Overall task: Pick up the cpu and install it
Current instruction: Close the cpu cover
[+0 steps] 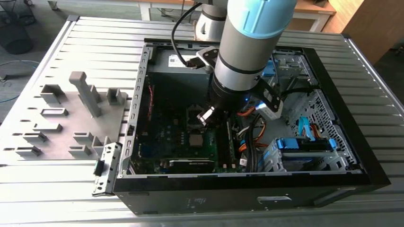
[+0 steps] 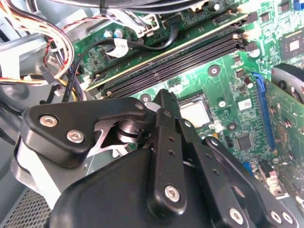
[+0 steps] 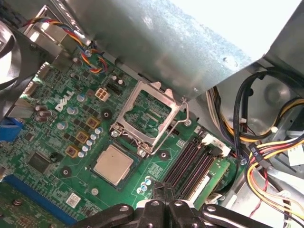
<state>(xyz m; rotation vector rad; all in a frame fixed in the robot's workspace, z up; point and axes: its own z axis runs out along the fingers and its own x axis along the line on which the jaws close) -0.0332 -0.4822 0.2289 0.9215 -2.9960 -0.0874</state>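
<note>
In the exterior view the arm reaches down into an open computer case (image 1: 252,189) that lies flat on the slatted metal desk (image 1: 57,189). The claw (image 1: 207,115) hangs low over the green motherboard (image 1: 165,137). The cpu (image 1: 197,140) shows here as a small pale square on the board, just beside the claw, towards the near wall of the case. A set of grey holder blocks (image 1: 85,92) stands on the desk at the exterior view's left, outside the case.

The first wrist view gives what the exterior view cannot. The cpu (image 3: 113,165) sits flat in its socket, silvery top up. Beside it the metal retention frame (image 3: 145,116) is swung open with its wire lever (image 3: 186,114) raised. The claw (image 3: 164,190) appears with its tips drawn together and nothing between them. It stays apart from the cpu and above the board near the dark memory slots (image 3: 192,166). Yellow and black cables (image 3: 280,142) bunch along the case wall.

The second wrist view looks past the side of the claw (image 2: 165,97). Part of the cpu (image 2: 194,113) shows just beyond its tip, untouched. The long memory slots (image 2: 175,61) run farther off, and a blue slot (image 2: 264,111) lies to one side.
</note>
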